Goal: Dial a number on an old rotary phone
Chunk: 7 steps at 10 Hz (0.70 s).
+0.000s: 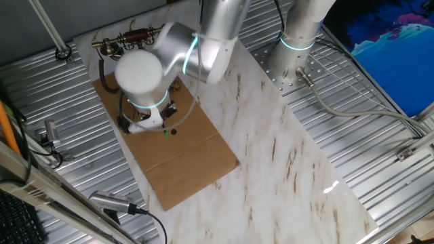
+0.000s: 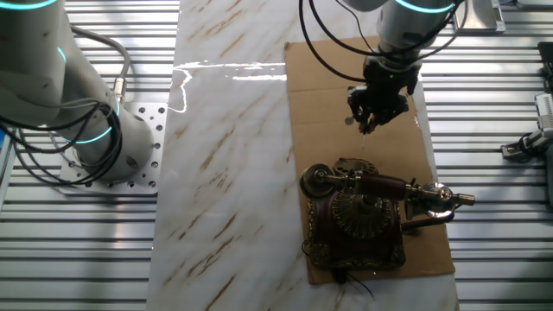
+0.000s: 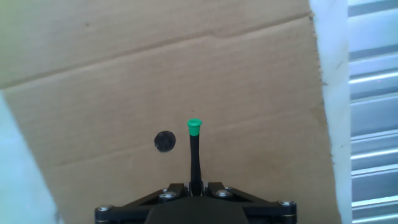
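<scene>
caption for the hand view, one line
Gripper shut on green-tipped stick above bare cardboard sheet; phone out of frame.

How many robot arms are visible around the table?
1. One arm reaches over the cardboard sheet, its gripper holding the green-tipped stick near the old rotary phone. The arm's base stands beside the marble table.

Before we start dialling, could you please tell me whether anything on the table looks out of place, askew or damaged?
Nothing stands out. The ornate red-brown and gold rotary phone sits upright on the brown cardboard sheet with its brass-ended handset across the cradle. The gripper holds a thin black green-tipped stick over bare cardboard beside a small dark spot.
</scene>
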Available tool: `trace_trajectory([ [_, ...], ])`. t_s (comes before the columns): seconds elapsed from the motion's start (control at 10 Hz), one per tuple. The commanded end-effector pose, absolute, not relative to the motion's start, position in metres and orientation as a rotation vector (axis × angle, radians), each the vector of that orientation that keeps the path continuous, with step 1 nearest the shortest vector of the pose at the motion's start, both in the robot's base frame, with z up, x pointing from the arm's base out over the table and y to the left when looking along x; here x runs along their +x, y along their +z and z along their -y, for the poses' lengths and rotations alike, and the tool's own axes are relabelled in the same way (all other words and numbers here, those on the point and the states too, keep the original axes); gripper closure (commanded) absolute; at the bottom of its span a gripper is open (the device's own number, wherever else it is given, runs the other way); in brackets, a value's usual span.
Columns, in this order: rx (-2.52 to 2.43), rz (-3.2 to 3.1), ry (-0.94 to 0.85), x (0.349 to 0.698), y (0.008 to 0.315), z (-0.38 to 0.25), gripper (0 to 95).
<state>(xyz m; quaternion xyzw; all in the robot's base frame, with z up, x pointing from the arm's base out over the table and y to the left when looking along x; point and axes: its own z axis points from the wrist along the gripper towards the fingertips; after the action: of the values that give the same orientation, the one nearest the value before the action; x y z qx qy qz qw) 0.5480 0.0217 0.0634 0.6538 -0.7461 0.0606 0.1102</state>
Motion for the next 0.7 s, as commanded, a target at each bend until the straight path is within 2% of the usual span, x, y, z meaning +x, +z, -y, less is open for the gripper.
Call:
trace_trajectory([
  [0.1,1.918,2.193,0.145,0.546,0.071,-0.020,95.0],
  [0.7,1.924,2.244,0.009,0.543,0.091,-0.013,95.0],
])
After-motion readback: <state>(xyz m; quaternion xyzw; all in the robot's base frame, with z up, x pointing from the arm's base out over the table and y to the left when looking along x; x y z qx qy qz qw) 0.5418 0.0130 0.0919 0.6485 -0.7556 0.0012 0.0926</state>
